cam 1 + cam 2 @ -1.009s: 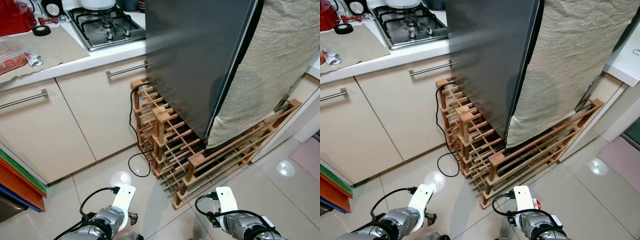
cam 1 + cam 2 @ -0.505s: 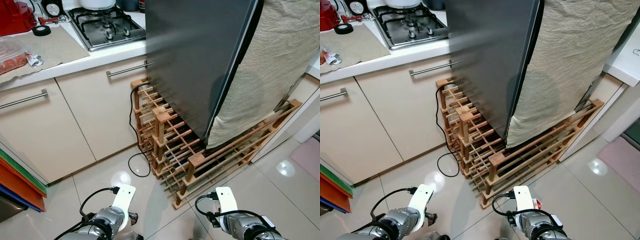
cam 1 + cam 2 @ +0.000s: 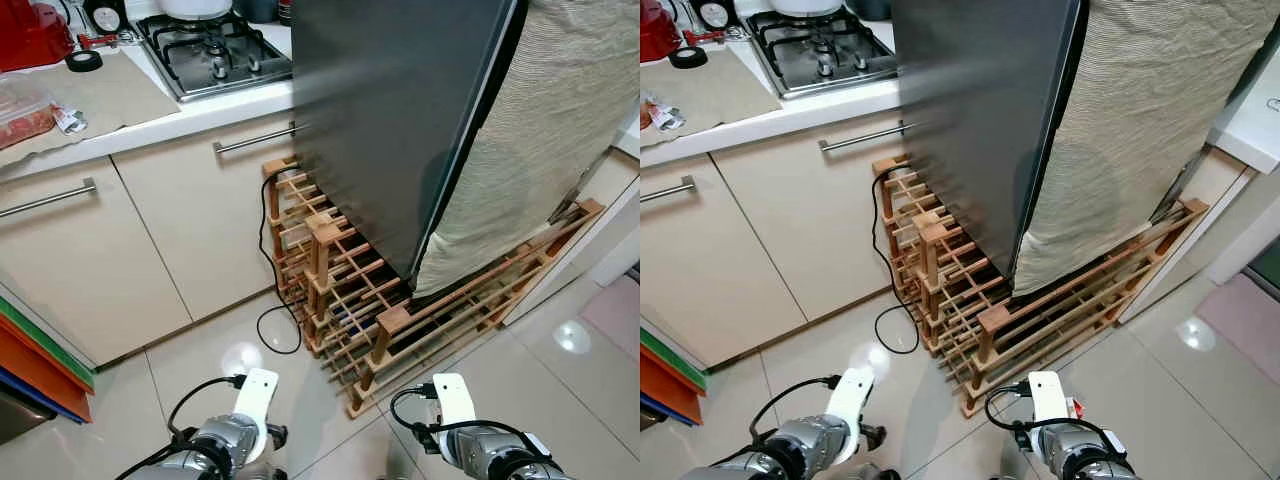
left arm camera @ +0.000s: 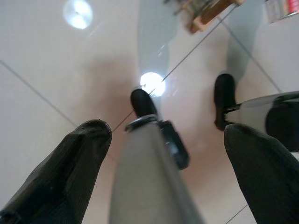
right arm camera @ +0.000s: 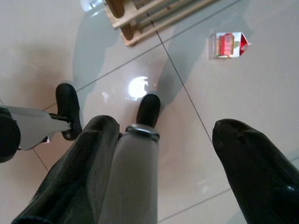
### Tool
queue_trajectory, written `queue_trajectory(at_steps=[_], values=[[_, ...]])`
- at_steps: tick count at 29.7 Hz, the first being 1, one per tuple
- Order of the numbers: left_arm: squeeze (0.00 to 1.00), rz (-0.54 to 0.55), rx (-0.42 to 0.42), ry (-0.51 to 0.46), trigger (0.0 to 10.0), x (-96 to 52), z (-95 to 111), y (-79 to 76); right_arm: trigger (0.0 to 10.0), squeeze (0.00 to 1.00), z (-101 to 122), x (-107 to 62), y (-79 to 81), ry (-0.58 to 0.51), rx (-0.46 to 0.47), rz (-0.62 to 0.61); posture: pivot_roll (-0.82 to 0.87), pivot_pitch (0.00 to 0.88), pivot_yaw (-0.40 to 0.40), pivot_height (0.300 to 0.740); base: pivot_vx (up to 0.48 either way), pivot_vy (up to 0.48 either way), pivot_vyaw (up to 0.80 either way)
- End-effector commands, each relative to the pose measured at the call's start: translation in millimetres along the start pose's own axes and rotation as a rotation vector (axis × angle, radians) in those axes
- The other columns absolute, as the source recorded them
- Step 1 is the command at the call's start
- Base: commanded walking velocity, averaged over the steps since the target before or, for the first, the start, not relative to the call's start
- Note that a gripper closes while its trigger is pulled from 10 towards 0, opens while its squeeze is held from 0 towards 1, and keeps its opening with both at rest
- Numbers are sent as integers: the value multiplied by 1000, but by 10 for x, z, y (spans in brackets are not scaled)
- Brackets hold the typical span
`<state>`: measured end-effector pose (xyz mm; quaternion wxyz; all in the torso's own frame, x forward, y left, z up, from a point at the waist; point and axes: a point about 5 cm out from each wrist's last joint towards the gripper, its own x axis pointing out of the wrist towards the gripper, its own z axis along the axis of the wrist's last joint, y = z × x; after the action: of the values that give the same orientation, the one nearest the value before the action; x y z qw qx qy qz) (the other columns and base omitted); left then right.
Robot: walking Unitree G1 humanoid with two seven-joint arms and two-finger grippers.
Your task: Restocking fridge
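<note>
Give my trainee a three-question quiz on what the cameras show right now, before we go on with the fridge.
1. True or false: the fridge door stands open.
2. What lies on the floor near the wooden rack?
A. a carton
B. a bottle
C. a sponge
3. What state are the left gripper and right gripper in?

Key:
1. False; the door is closed.
2. A; a small red and white carton lies on the tiles, seen in the right wrist view.
3. Both open and holding nothing, hanging low over the floor.
</note>
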<state>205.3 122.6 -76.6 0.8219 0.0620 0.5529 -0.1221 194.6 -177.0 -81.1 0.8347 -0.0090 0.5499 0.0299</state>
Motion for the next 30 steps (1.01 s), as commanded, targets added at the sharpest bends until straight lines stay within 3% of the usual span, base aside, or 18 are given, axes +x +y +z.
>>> queue_trajectory(at_steps=[1,6,30], values=[[0,-23,25,-24,10000,-4,98,-68,10000,0,-11,-1,-16,-7,-1,1,42,10,-13,740,0,0,0],[0,-68,36,-31,10000,-2,143,-177,10000,0,-21,0,-4,-12,-12,15,40,0,-3,740,0,0,0],[0,-72,73,-38,10000,-3,174,-219,10000,0,-31,2,5,-12,-15,20,33,0,-2,740,0,0,0]])
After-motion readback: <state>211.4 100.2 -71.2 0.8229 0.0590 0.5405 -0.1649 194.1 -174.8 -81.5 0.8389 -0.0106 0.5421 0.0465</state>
